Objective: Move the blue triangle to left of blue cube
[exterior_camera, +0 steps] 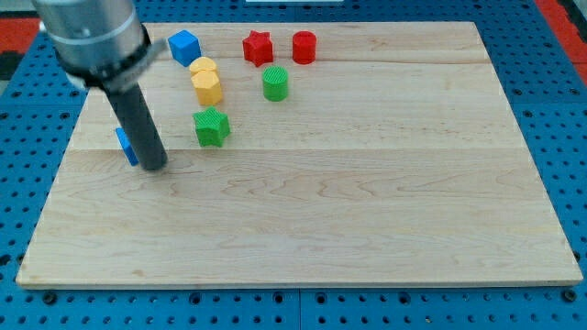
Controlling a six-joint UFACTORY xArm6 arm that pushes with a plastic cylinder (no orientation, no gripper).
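The blue triangle (125, 145) lies near the board's left edge, mostly hidden behind my rod. My tip (154, 168) rests on the board right beside it, on its right and slightly below. The blue cube (184, 45) sits near the view's top, well above the triangle and to its right.
Two yellow blocks (205, 81) stand together below the blue cube. A green block (211, 126) is right of my rod, a green cylinder (275, 83) further right. A red star (258, 47) and a red cylinder (304, 46) sit at the top. The wooden board (367, 202) lies on a blue perforated table.
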